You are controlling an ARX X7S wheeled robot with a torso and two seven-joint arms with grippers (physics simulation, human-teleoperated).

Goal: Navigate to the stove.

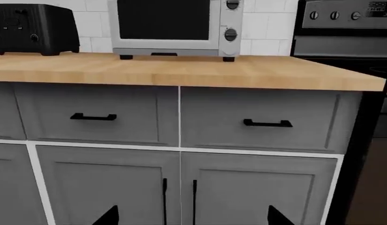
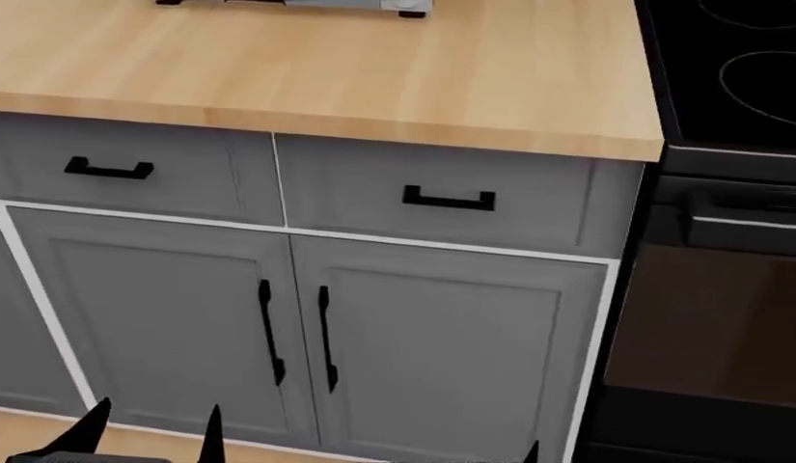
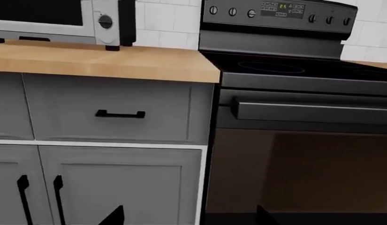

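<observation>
Head view faces grey cabinets (image 2: 308, 318); the stove (image 2: 732, 193) sits off right, so sideways travel remains. Left hand (image 2: 153, 434) looks spread and empty; right hand's state is unclear.

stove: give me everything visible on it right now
The stove is a black counter-height range, glossy, upright, standing flush against the end of the wooden countertop. It has a flat glass cooktop with thin grey ring outlines, a raised back panel with round knobs and a small lit display, and a closed oven door with a horizontal bar handle above a dark brownish window. Nothing sits on the visible cooktop. In the head view it lies at the right edge, partly cut off.
</observation>
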